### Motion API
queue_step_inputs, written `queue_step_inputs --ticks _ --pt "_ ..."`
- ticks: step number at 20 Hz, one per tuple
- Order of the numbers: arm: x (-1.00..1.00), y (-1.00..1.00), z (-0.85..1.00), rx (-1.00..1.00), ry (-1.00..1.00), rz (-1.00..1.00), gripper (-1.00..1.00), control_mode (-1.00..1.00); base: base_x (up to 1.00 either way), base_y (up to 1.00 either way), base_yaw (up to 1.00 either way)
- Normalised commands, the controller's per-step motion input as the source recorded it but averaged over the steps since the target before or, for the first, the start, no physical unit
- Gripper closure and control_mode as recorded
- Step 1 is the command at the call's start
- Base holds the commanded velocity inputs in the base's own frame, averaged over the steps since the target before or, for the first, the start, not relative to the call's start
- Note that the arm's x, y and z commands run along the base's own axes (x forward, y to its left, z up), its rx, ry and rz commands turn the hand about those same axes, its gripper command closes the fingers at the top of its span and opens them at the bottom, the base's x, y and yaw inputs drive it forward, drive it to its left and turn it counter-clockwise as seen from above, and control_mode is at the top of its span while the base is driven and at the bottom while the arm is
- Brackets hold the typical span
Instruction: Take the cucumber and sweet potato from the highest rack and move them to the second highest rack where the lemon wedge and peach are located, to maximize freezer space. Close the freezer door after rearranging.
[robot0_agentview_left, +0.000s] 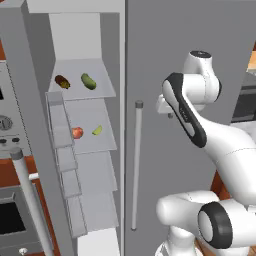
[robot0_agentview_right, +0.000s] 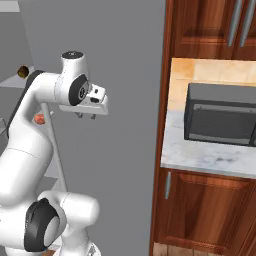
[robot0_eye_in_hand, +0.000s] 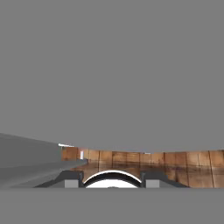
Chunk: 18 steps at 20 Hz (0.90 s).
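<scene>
The arm (robot0_agentview_left: 210, 145) fronts the closed door (robot0_agentview_left: 165, 60); hand (robot0_agentview_right: 86, 116) narrow, empty; the microwave (robot0_agentview_right: 220, 115) sits at 3 o'clock, edge-cut.

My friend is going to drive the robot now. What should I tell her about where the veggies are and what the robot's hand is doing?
Tool: partly open, holding nothing, up in front of the closed grey door, away from the shelves.
Top shelf: sweet potato on the left, cucumber on the right, neither moved yet.
Second shelf: peach and lemon wedge, with room beside them.
Freezer door: open.
Done: nothing so far.
Left: move the cucumber and the sweet potato down to the second shelf, then close the freezer door.
</scene>
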Motion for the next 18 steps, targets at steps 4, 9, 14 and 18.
queue_step_inputs --ticks 4,9,14,18 --pt "0.0 0.0 0.0 0.0 0.0 0.0 -1.0 1.0 -0.4 -0.01 0.03" --pt "0.0 0.0 0.0 0.0 0.0 0.0 -1.0 1.0 -0.6 0.1 0.54" --pt "0.0 0.0 0.0 0.0 0.0 0.0 -1.0 1.0 -0.06 0.31 0.68" --pt "0.0 0.0 0.0 0.0 0.0 0.0 -1.0 1.0 0.29 0.1 0.46"
